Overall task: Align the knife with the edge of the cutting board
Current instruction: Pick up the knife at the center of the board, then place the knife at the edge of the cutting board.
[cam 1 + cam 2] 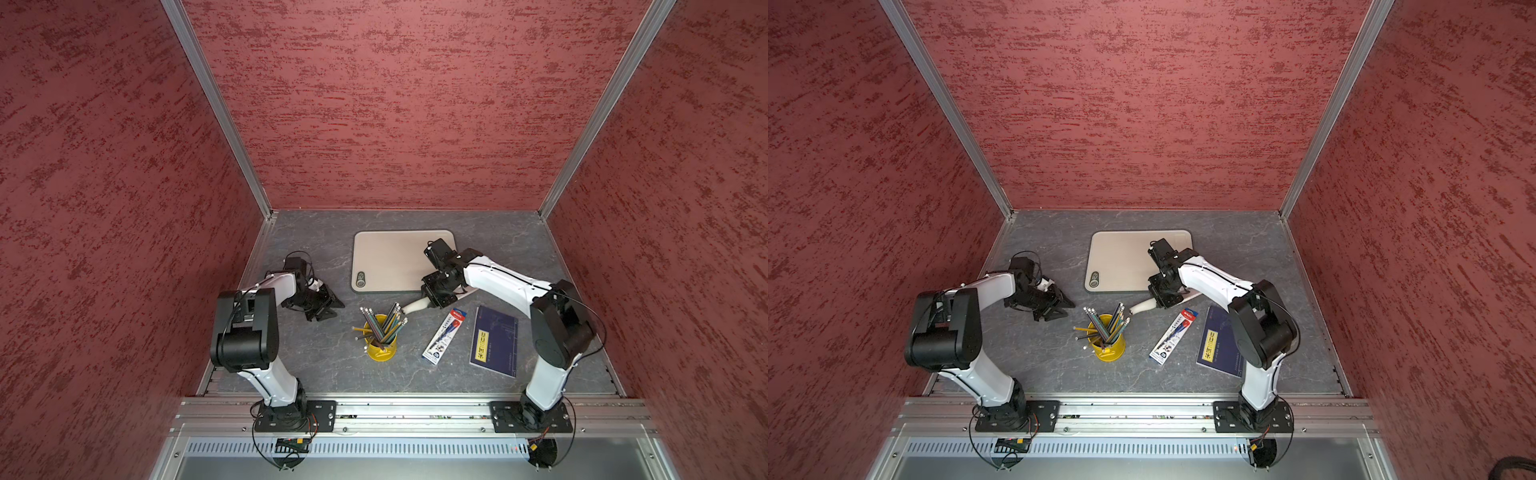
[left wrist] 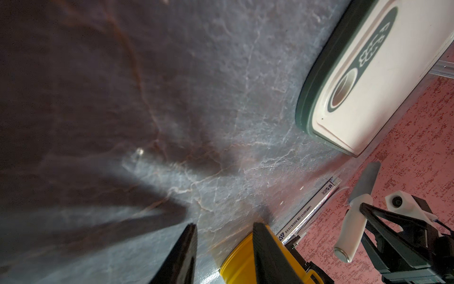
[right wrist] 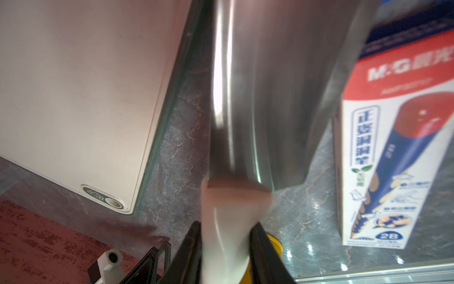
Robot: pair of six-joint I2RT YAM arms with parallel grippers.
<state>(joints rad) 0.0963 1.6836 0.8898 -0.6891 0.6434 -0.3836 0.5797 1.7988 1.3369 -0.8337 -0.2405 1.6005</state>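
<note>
while the right gripper (image 3: 224, 228) clamps tight on the off-white handle of the knife (image 3: 270, 98), its blade lies just off the cutting board (image 1: 390, 257) at 5 o'clock, slanted to the near edge. the left gripper (image 1: 328, 311) hangs at the board's 8 o'clock, fingers apart around nothing.

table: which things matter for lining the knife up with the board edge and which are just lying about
For the job: knife, held in the right tool; cutting board.
Lying about: yellow pencil cup; pen package; dark blue booklet.
</note>
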